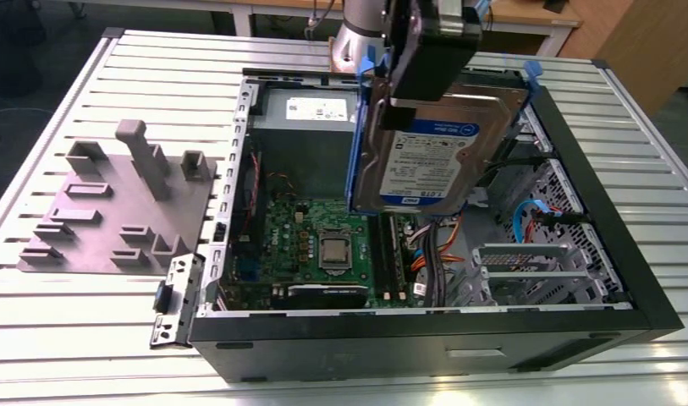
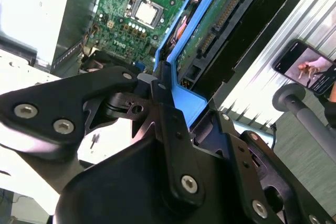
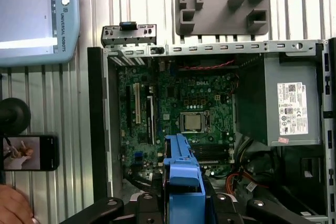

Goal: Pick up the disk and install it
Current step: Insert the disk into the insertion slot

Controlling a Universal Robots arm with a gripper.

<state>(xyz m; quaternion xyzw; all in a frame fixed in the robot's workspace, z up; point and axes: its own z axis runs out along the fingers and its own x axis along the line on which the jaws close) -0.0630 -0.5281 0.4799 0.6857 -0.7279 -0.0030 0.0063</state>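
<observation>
Okay: slatted table (image 1: 50, 338) carries an open black case (image 1: 434, 347), lying on its side with the interior facing up. Beside the case, on the exterior view's left, sits a grey fixture plate (image 1: 107, 211) with upright blocks. Inside the case, the PSU (image 1: 310, 114) fills a far corner and the motherboard (image 1: 321, 245) covers the floor. The disk (image 1: 434, 152) hangs upright above the case's open interior, label toward the exterior camera, blue bracket along its edge. Whether it touches the case, cannot tell. The gripper (image 1: 417, 93) clamps the disk at its top edge. In the second wrist view its fingers (image 2: 167, 124) pinch the blue bracket. A phone (image 3: 29, 152) sits outside the case, with a hand (image 3: 13, 205) near it.
</observation>
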